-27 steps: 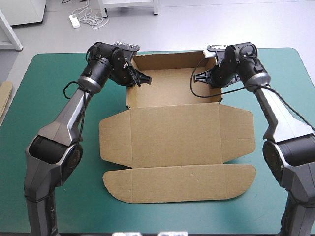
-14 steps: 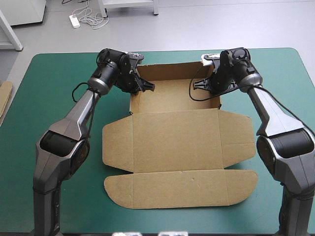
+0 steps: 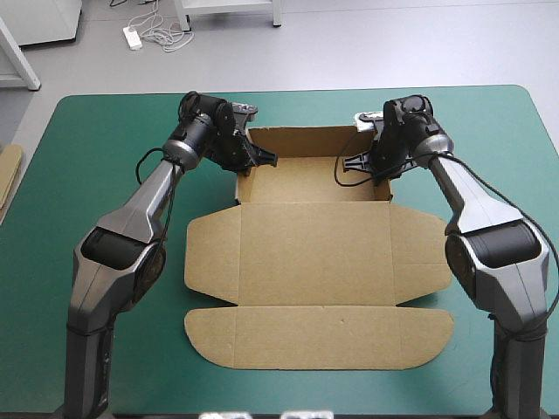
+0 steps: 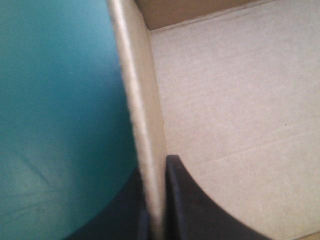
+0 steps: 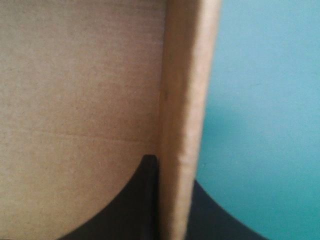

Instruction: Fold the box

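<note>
- The box (image 3: 314,249) sits mid-bench. Its tray end is toward the far edge, and the rest of the sheet lies flat toward the near edge.
- The back wall (image 3: 306,140), left side wall (image 3: 238,179) and right side wall (image 3: 389,179) all stand upright, so the far part reads as an open tray.
- The lid panel with its rounded front flap (image 3: 319,327) lies flat on the teal-green bench (image 3: 105,157). It looks unworked and is clear of both arms.
- The left tool (image 4: 154,172) is clamped on the left side wall, one black finger inside the tray and one outside over the bench.
- The right tool (image 5: 174,175) mirrors it, pinching the right side wall with one finger each side.
- Likely reason for the pinches: they hold the side walls square and press the board so the tuck seats.
- Gripping both sides at once probably also stops the light tray sliding or twisting.
- Judged step: setting the side walls, with the lid left for later.
- Risk: a loose wall could spring outward on release.
- Spare board (image 3: 7,179) shows at the bench's left edge, well apart from the box.
</note>
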Robot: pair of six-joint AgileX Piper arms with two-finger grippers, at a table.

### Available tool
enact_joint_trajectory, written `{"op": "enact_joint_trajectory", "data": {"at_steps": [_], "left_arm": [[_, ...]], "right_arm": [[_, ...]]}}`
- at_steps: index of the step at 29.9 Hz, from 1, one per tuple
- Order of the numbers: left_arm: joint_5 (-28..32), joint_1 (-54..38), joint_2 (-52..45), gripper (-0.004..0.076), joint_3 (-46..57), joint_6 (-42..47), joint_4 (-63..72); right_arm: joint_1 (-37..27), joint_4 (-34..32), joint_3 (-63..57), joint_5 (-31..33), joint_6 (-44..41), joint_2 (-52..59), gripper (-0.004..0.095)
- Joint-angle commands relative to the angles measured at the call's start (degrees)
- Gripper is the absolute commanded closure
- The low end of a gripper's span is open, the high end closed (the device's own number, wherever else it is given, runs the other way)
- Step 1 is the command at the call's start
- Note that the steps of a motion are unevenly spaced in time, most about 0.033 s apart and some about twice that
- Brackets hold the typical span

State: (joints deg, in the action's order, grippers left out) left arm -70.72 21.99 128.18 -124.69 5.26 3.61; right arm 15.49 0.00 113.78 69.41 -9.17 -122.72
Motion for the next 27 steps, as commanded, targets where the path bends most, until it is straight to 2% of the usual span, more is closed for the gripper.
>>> {"op": "enact_joint_trajectory", "data": {"at_steps": [1, 10, 12, 15, 18, 21, 27], "left_arm": [[-3.3, 0.4, -1.8, 0.0732, -0.7, -2.1, -1.7], [-3.3, 0.4, -2.2, 0.0712, -0.9, -3.6, -1.3], [-3.1, 0.4, -2.8, 0.0632, -0.9, -4.4, -1.0], [-3.0, 0.4, -3.9, 0.0423, -1.1, -4.4, -1.3], [-3.1, 0.4, -4.9, 0.0269, -2.1, -4.3, -2.0], [-2.9, 0.4, -5.7, 0.0246, -3.3, -4.2, -2.0], [-2.7, 0.4, -9.3, 0.0247, -3.6, -4.2, -2.7]], "right_arm": [[0.2, 2.7, 1.6, -1.7, 3.0, 2.7, 0.0905], [0.2, 1.7, 3.3, -1.5, 3.2, 3.5, 0.0893], [0.2, 1.6, 3.9, -1.4, 3.5, 3.8, 0.0805], [0.2, 1.6, 4.7, -1.7, 3.5, 4.6, 0.0625], [0.2, 1.6, 6.7, -0.5, 3.0, 4.6, 0.0503], [0.2, 1.6, 7.7, 0.1, 2.7, 4.6, 0.0446], [-0.3, 0.7, 8.2, 0.6, 2.9, 6.7, 0.0435]]}}
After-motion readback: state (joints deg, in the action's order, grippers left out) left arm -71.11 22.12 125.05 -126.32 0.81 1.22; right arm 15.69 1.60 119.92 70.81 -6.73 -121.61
